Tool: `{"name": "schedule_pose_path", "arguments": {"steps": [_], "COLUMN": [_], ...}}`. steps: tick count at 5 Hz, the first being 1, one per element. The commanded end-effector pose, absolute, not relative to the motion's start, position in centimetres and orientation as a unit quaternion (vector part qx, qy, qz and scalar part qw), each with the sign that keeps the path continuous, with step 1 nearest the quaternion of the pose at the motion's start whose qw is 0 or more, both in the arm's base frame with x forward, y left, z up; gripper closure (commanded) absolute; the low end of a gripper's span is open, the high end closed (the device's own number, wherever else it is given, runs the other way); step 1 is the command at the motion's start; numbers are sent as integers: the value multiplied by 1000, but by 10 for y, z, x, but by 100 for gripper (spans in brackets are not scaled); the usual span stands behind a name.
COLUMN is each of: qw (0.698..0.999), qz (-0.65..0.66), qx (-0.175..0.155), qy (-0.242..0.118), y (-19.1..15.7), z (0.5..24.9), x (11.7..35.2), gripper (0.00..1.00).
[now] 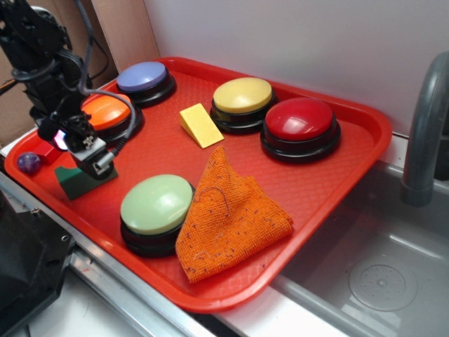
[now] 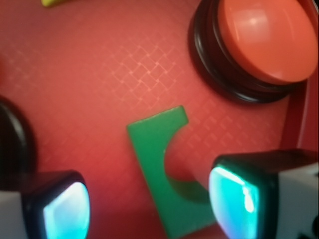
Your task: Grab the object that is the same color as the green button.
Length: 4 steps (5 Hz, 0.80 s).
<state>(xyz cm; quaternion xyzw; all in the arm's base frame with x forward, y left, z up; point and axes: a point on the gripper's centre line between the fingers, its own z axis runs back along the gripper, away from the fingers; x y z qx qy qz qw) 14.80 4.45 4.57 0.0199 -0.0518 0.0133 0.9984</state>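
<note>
I am working at a mock kitchen sink set up for robot trials. A grey sink basin (image 1: pixel 379 274) with a round drain (image 1: pixel 382 286) and a grey faucet (image 1: pixel 424 126) sits beside a red cafeteria tray (image 1: pixel 365 133) of domed push buttons, backed by a plain white wall (image 1: pixel 295 35) and brown cardboard (image 1: pixel 119 28).

block (image 2: pixel 160 172) on tray (image 1: pixel 316 182), between end effector (image 2: pixel 149 204) fingers, button (image 1: pixel 156 205) nearby
</note>
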Motion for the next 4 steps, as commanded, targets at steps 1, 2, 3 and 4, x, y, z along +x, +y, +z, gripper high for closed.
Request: {"name": "schedule_pose_path", "arguments": {"steps": [1, 2, 3, 4], "qw": [998, 999, 999, 998], "qz": [28, 26, 30, 38], "qx": [22, 22, 26, 26], "qy": [-47, -32, -31, -32], "y": [55, 56, 56, 58], "z": [28, 21, 18, 21], "x": [151, 152, 153, 155], "gripper": [0, 58, 100, 100]}}
